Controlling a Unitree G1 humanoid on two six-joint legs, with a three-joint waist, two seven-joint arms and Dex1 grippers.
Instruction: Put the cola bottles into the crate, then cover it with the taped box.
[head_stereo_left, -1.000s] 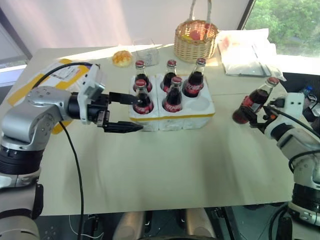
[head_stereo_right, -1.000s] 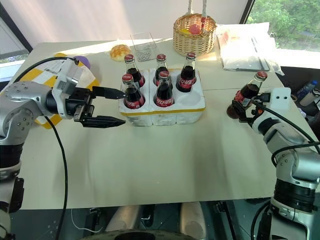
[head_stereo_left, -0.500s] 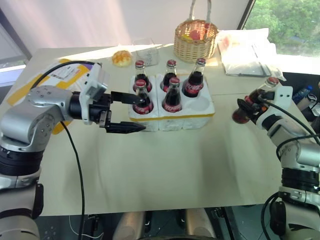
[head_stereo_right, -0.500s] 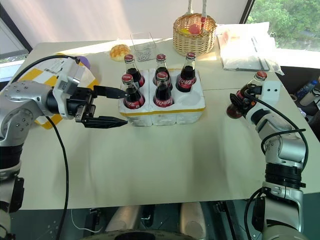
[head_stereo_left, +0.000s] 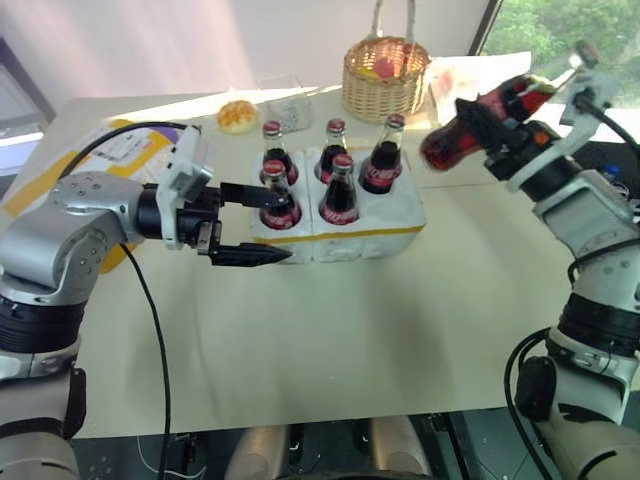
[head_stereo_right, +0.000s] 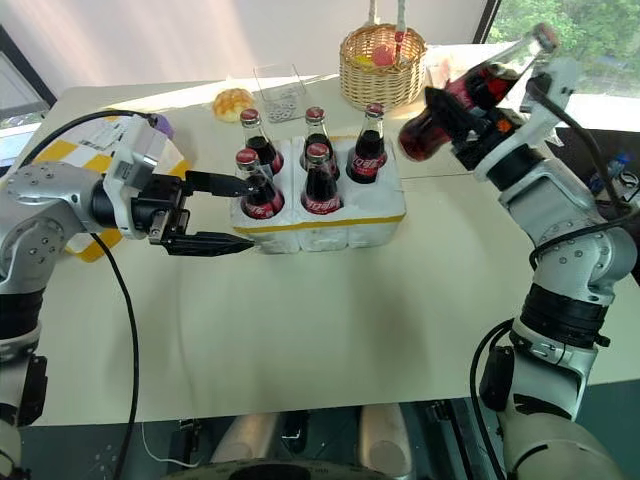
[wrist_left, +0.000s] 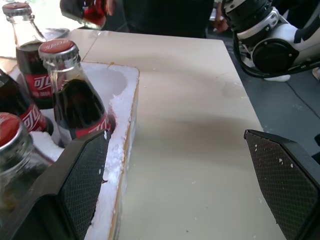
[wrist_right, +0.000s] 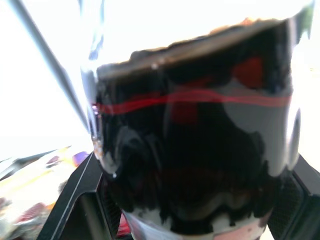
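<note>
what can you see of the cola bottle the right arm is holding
The cola bottle, small clear glass with dark cola and a red label, is clamped in the right pincer. It is tilted steeply, base toward the crate, neck up and away, in the air beyond the crate's empty well. Nothing else touches it.

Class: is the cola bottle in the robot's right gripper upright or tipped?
Tipped: the cola bottle slants, base low toward the crate, neck raised.

Bright daylight from far windows; glare washes out the table (head_stereo_left: 150, 105) far edge and right wrist background; held bottle (wrist_right: 195, 140) close-up blurred.
</note>
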